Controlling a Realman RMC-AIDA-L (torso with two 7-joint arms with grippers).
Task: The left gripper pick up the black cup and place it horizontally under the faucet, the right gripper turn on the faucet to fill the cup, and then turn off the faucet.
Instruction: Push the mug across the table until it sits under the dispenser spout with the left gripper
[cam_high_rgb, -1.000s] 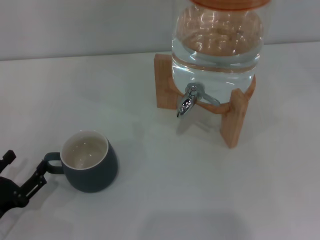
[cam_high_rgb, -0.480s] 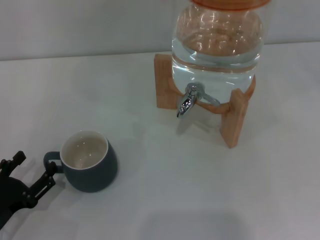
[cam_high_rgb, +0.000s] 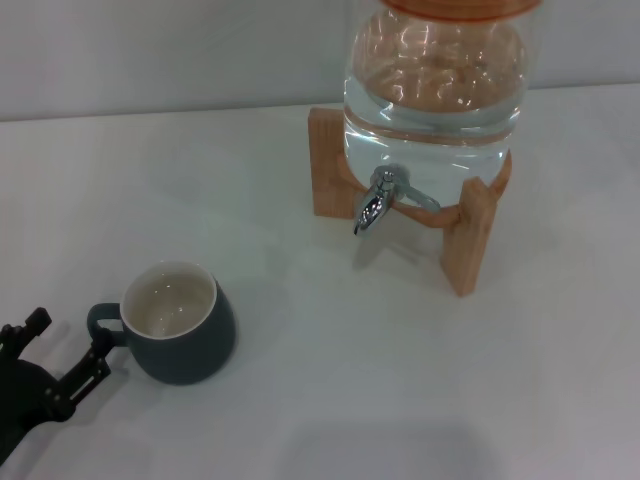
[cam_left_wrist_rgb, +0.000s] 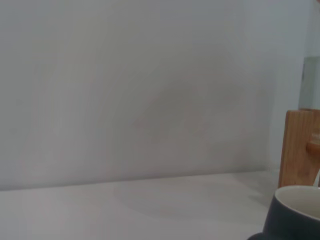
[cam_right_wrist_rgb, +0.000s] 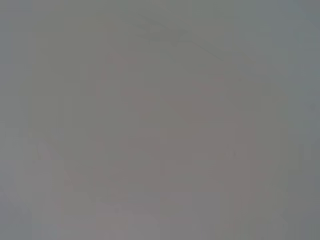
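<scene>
The left tool (cam_high_rgb: 68, 348), fingers spread open, sits just beside the black cup's (cam_high_rgb: 182, 325) handle on the tabletop (cam_high_rgb: 320, 400).

The black cup (cam_high_rgb: 183, 335) looks matt outside, glossy cream within; the faucet (cam_high_rgb: 376, 203) is shiny chrome on a clear glass jar (cam_high_rgb: 435, 85) over a smooth wooden stand (cam_high_rgb: 468, 240).

Black jointed claw (cam_high_rgb: 62, 352), blk links

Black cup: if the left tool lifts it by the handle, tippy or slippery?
The black cup looks empty, so probably light. Wider at the base than the rim, it should resist tipping. The small loop handle sits off-centre, so it may swing. The left tool is open beside it.
</scene>
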